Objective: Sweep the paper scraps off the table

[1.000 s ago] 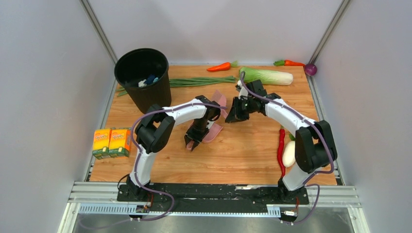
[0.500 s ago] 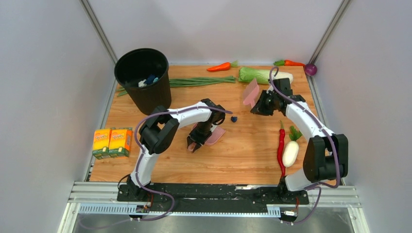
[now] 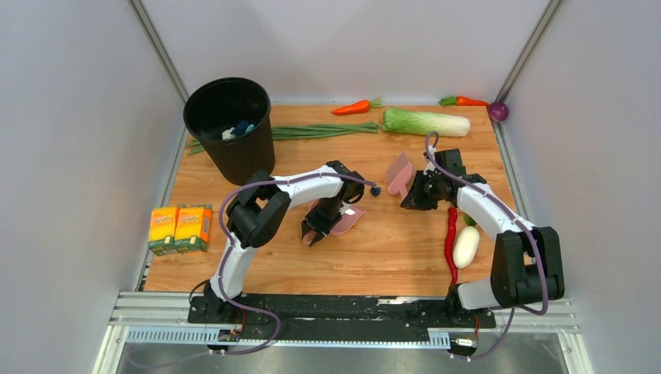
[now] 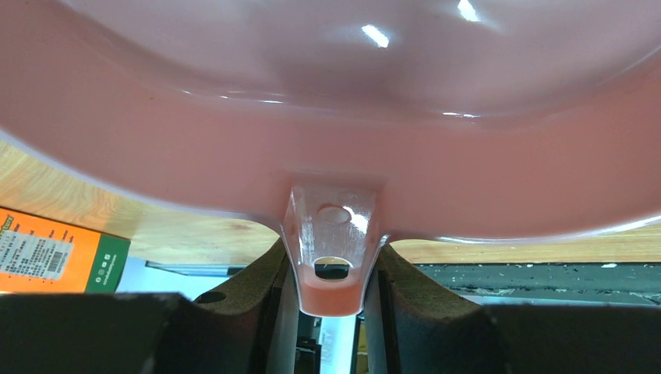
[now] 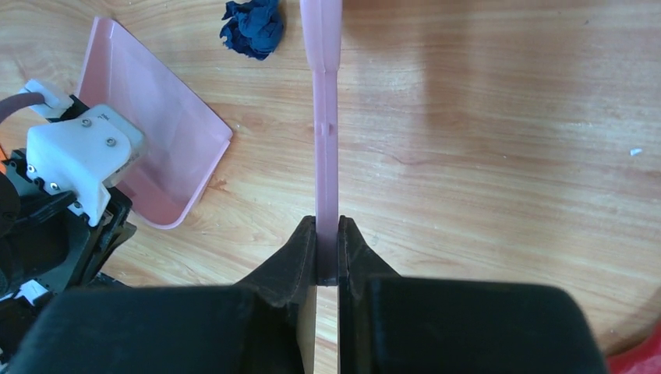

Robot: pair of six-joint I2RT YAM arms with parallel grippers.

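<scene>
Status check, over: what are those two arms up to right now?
Left tool shut on pink dustpan. Right tool shut on pink brush. One navy paper scrap on table, between them. Nothing blocking the sweep.

Glossy pink plastic dustpan (image 4: 327, 117); matt wood-grain table (image 5: 483, 156) (wrinkly paper scrap (image 5: 253, 27)).

Cropped on three sides: glossy pink plastic dustpan (image 4: 327, 140). Cut at top edge: thin pink plastic brush handle (image 5: 326, 117).
</scene>
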